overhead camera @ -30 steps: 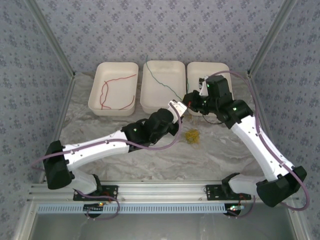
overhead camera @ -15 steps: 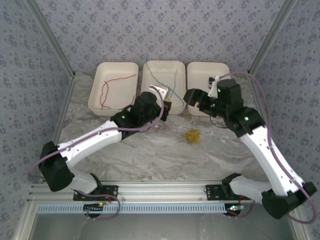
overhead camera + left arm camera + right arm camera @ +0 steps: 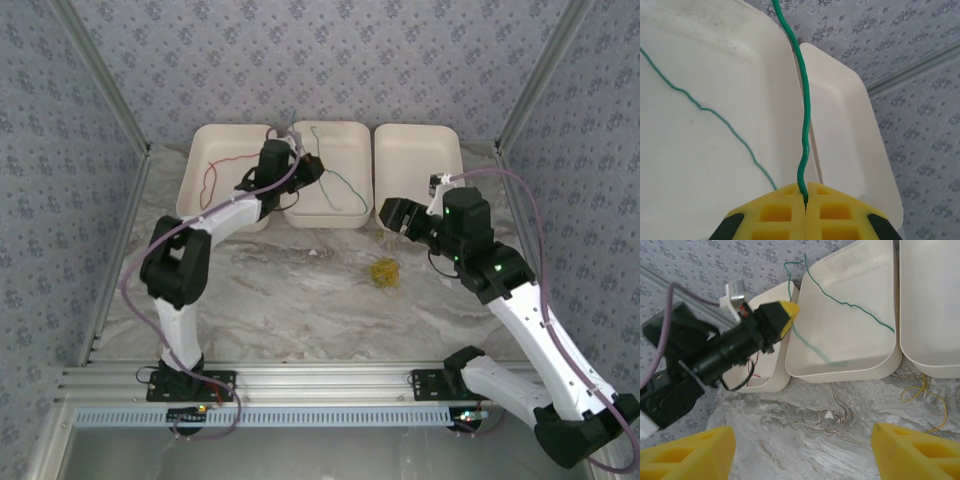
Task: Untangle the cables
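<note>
My left gripper (image 3: pixel 312 168) hangs over the back left corner of the middle white tray (image 3: pixel 325 215), shut on the green cable (image 3: pixel 340 180) partway along it. In the left wrist view the yellow fingers (image 3: pixel 775 212) pinch the green cable (image 3: pixel 805 125), and it runs up out of the top of the picture. The red cable (image 3: pixel 215 175) lies in the left tray (image 3: pixel 190 205). The yellow cable (image 3: pixel 384 271) sits bunched on the table. My right gripper (image 3: pixel 392 215) is open, empty, in front of the right tray (image 3: pixel 420 140); its fingertips (image 3: pixel 690 450) stand wide apart over bare table.
The three trays stand side by side along the back wall. A loose yellow strand (image 3: pixel 930 395) lies on the marbled table (image 3: pixel 300 310) by the right tray's front edge. Frame posts and patterned walls close in the sides and back.
My left arm swung from the table's middle to the back over the middle tray, carrying the green cable. My right gripper drew back from it toward the right.
</note>
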`<action>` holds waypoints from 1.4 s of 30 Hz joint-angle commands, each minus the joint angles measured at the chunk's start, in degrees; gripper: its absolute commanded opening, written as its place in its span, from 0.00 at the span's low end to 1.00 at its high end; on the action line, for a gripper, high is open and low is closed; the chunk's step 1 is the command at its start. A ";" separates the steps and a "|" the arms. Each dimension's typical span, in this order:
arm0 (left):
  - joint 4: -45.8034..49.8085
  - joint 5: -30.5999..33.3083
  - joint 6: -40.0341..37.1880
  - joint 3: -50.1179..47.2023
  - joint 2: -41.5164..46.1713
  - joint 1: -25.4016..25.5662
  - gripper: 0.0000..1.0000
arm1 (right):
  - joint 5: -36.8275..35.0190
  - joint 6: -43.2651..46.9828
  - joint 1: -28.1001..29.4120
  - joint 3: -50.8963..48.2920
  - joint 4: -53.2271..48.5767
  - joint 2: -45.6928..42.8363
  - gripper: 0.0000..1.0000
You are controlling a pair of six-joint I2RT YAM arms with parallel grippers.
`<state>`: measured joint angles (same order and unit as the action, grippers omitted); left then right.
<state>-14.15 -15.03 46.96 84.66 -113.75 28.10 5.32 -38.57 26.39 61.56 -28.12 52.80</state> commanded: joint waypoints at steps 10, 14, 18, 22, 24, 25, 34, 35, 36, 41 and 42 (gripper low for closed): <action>-4.01 -8.58 12.03 20.40 -18.73 -3.31 0.00 | 0.04 1.86 0.23 -3.98 -0.23 -3.55 0.74; 0.17 -10.50 11.66 23.15 -19.27 -3.41 0.42 | -0.70 2.01 0.10 -4.84 -0.12 -3.34 0.74; 4.92 -6.82 9.57 20.11 -13.40 -3.43 0.64 | -3.31 2.05 0.01 -5.74 -0.14 -4.07 0.74; 13.45 -2.83 7.87 20.04 -8.84 -3.10 0.71 | -4.94 2.02 -0.02 -6.02 -0.98 -4.25 0.73; 16.87 -1.48 8.85 19.89 -7.20 -2.98 0.71 | -5.65 2.05 0.03 -5.76 -2.12 -4.02 0.73; 17.51 -1.16 9.23 19.68 -6.57 -2.89 0.72 | -5.86 2.07 -0.02 -5.72 -2.51 -4.00 0.73; 21.81 5.86 9.05 12.04 4.71 -0.18 0.67 | -8.52 2.03 0.03 -4.61 -7.80 -4.77 0.70; 22.16 7.09 7.90 10.54 6.83 0.55 0.65 | -9.05 2.03 -0.01 -4.62 -8.69 -4.96 0.70; 22.50 8.01 6.81 8.94 8.97 1.54 0.62 | -9.78 2.04 0.03 -4.69 -9.75 -4.98 0.70; 23.04 12.08 4.11 -2.64 19.53 7.53 0.47 | -11.16 -0.09 -0.15 -8.62 -13.06 -4.03 0.55; 22.56 13.13 3.18 -5.70 21.63 9.41 0.46 | -10.81 -0.44 -0.16 -10.57 -12.45 -3.98 0.52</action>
<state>7.60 -5.80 53.12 84.07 -97.80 33.89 -3.86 -38.02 26.39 54.37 -37.21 48.62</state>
